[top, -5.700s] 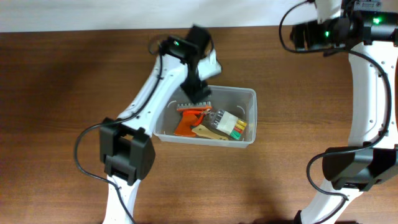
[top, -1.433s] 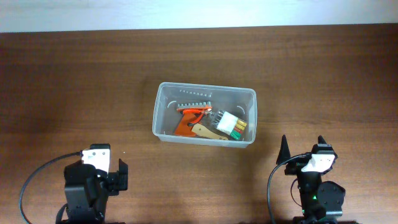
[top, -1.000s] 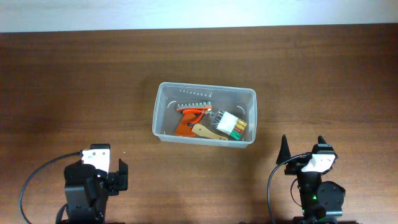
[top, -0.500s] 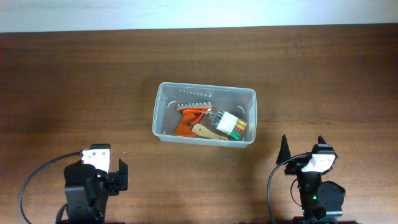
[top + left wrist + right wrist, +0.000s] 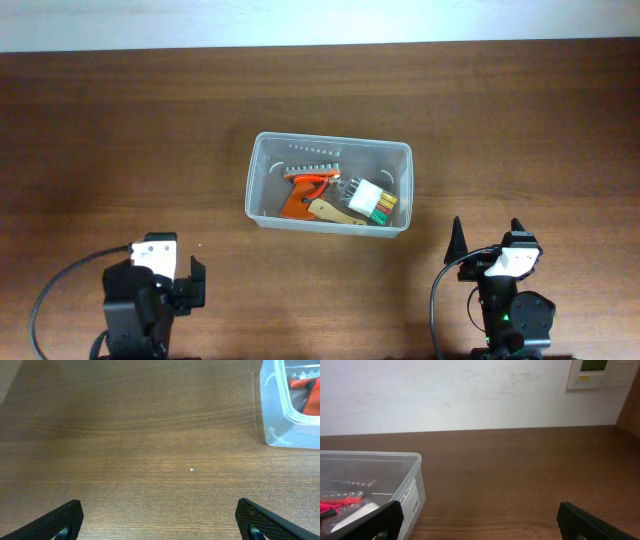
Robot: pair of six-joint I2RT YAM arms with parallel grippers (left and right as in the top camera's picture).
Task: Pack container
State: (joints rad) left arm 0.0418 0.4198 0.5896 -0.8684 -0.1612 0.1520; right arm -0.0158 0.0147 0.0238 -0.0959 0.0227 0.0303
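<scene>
The clear plastic container [image 5: 262, 200] sits mid-table and holds an orange tool [image 5: 297, 200], a metal bit strip [image 5: 312, 148], a wooden piece [image 5: 328, 210] and a pack with green and yellow ends [image 5: 375, 200]. Its corner shows in the left wrist view [image 5: 280, 430], its side in the right wrist view [image 5: 410, 492]. My left gripper [image 5: 160, 522] is open and empty at the near left, over bare wood. My right gripper [image 5: 480, 520] is open and empty at the near right, just right of the container.
Both arms are folded back at the table's front edge, the left arm [image 5: 150, 290] and the right arm [image 5: 505, 290]. A white wall with a wall panel [image 5: 600, 372] lies beyond the far edge. A small speck [image 5: 192, 469] lies on the wood.
Since 5.7 s ago both arms have drawn back from the container to the front edge. Only the left arm has moved over the last 1.4 s.
</scene>
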